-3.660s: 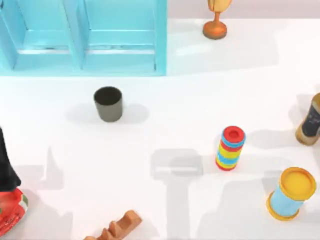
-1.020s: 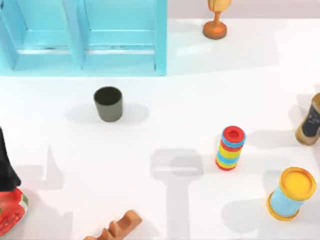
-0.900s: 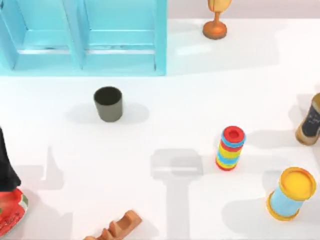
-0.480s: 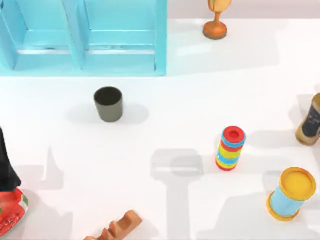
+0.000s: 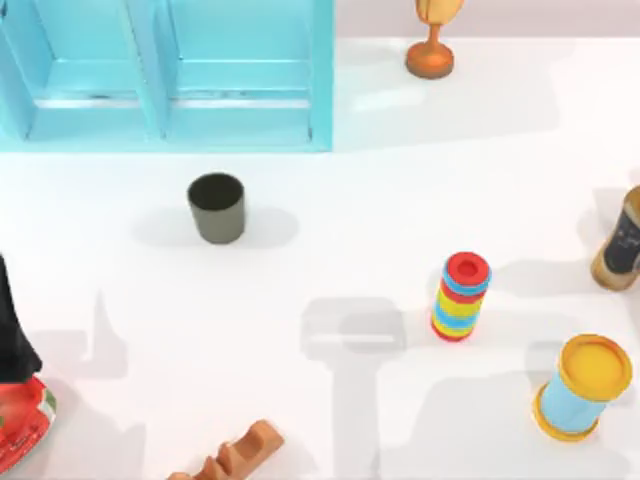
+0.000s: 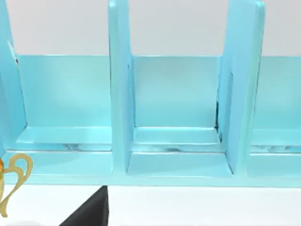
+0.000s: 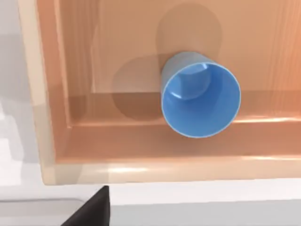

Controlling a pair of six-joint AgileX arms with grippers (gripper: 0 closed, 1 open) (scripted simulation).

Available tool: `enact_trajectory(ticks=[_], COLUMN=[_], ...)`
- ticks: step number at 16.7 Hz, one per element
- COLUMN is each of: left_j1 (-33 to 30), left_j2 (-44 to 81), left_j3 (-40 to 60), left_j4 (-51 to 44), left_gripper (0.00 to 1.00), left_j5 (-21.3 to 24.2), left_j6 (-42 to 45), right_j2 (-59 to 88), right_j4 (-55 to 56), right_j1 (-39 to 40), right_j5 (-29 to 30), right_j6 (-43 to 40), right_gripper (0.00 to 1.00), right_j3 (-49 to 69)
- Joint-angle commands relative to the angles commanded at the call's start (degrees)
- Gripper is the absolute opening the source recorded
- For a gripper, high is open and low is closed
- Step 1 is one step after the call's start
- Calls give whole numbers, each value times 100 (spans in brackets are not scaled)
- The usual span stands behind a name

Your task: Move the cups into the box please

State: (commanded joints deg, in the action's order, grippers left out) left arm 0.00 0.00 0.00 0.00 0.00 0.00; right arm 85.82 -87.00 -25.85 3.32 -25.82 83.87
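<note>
The dark cup [image 5: 216, 207] stood upright on the surface [image 5: 330, 250] just near of the cyan box [image 5: 320, 90], the blue cup [image 7: 201, 100] sat inside an orange tray [image 7: 42, 117], and neither claw's state could be told.

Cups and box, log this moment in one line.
dark cup: on table, outside box | blue cup: in orange tray
</note>
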Motion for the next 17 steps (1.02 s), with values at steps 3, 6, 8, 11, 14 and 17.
enact_trajectory(ticks=[3,6,8,11,14,17], left_j1=[0,0,0,0,0,0], left_j2=[0,0,0,0,0,0], left_j3=[0,0,0,0,0,0], left_j4=[0,0,0,0,0,0], left_gripper=[100,100,100,100,100,100], left_j5=[0,0,0,0,0,0], left_j6=[0,0,0,0,0,0], right_j2=[624,1574,2331,3554,4746,5782], right_j4=[4,27,48,95,183,319], right_j1=[730,1960,2938,4368,5554,6531], right_j5=[169,436,649,986,1303,1575], right_j6=[707,1791,2625,3901,5091,6126], right_gripper=[100,100,100,100,100,100], right_j3=[725,1870,2760,4134,5435,6614])
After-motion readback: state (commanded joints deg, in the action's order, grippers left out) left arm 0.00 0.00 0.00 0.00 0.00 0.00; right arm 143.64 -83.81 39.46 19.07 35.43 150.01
